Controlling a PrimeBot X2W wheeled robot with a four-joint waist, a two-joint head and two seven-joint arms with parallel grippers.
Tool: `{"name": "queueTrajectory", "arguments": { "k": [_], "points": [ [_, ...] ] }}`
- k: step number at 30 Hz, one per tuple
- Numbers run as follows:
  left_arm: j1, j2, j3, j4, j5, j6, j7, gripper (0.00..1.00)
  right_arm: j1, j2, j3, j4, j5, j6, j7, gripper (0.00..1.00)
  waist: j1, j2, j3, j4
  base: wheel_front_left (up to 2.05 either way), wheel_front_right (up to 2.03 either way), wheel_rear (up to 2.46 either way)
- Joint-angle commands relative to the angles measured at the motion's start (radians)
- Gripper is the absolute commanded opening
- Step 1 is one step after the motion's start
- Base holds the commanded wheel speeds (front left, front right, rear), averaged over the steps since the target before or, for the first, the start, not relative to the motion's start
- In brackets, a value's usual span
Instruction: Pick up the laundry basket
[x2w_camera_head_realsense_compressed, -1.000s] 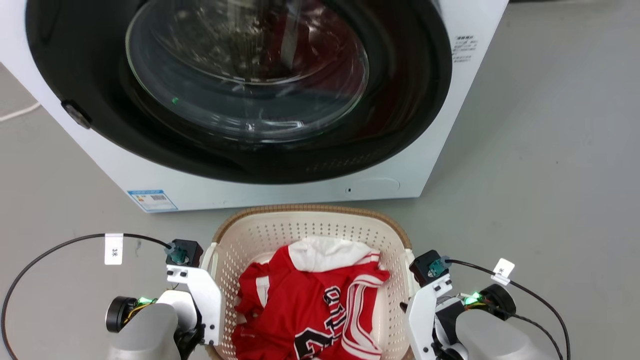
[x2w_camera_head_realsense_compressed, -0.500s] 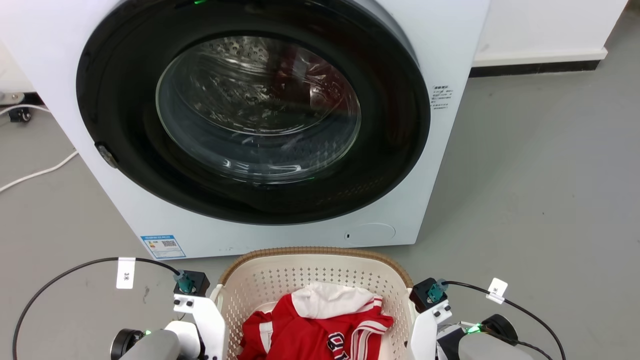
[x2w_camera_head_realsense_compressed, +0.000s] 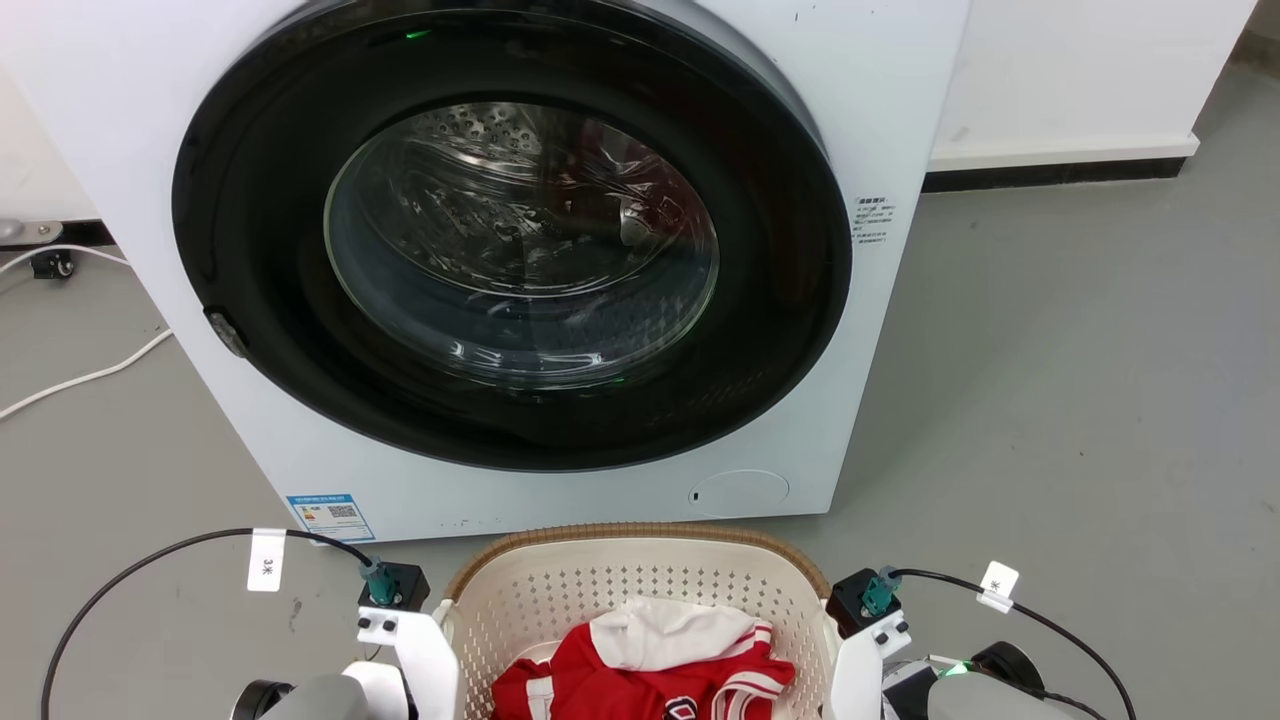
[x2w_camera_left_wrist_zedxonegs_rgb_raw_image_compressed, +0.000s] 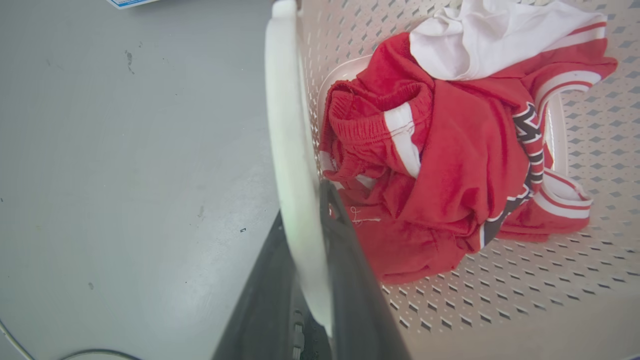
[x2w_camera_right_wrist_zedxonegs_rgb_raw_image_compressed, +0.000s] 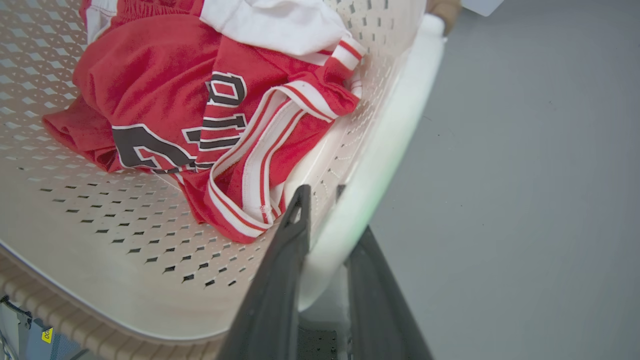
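In front of the washing machine (x2w_camera_head_realsense_compressed: 520, 270), just below its round glass door, was the laundry basket (x2w_camera_head_realsense_compressed: 640, 532). Its brown-trimmed far rim lay near the machine's bottom edge. From where I stood I couldn't tell whether the basket was resting on the floor or hanging just clear of it.

The left gripper (x2w_camera_left_wrist_zedxonegs_rgb_raw_image_compressed: 305, 210) was clamped on the basket's white left handle (x2w_camera_left_wrist_zedxonegs_rgb_raw_image_compressed: 287, 125), one dark finger outside it and the other inside against the perforated wall. The right gripper (x2w_camera_right_wrist_zedxonegs_rgb_raw_image_compressed: 332, 215) had the white right handle (x2w_camera_right_wrist_zedxonegs_rgb_raw_image_compressed: 395, 125) in the same way, pinched between its two fingers, with the inner finger beside the heap of clothes.

Inside lay a crumpled red jersey (x2w_camera_left_wrist_zedxonegs_rgb_raw_image_compressed: 450, 165) with white stripes and black lettering. A white garment (x2w_camera_left_wrist_zedxonegs_rgb_raw_image_compressed: 490, 35) was bunched on top of it, toward the machine.

A black cable (x2w_camera_head_realsense_compressed: 150, 560) with a white tag looped off the left wrist, and a similar one ran from the right. A blue label (x2w_camera_head_realsense_compressed: 330, 515) was stuck low on the machine's front.
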Motion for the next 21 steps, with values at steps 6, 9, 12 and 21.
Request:
{"name": "queueTrajectory", "arguments": {
  "k": [6,9,12,21],
  "points": [
    [-0.002,0.003,-0.029,-0.003,-0.024,-0.004,0.003,0.0,0.008,-0.009,0.015,-0.005,0.006,0.0,0.007,0.0,0.0001,-0.0001,-0.003,-0.001,0.0,0.0,0.0],
    [-0.006,0.003,-0.043,-0.001,-0.037,-0.004,0.001,0.0,0.006,-0.009,0.018,-0.003,0.01,0.0,0.007,0.0,0.0001,-0.0001,-0.004,-0.001,0.0,0.0,0.0],
    [-0.011,0.003,-0.055,0.001,-0.048,-0.004,-0.005,0.0,0.005,-0.008,0.02,-0.003,0.011,0.0,0.011,0.0,0.0001,-0.0001,-0.004,-0.001,0.0,0.0,0.0],
    [-0.026,-0.003,-0.087,0.016,-0.077,-0.004,-0.023,0.0,-0.012,-0.012,0.024,0.001,0.004,0.0,-0.014,0.0,0.0001,-0.0001,-0.001,0.001,0.0,0.0,0.0]
  ]
}}
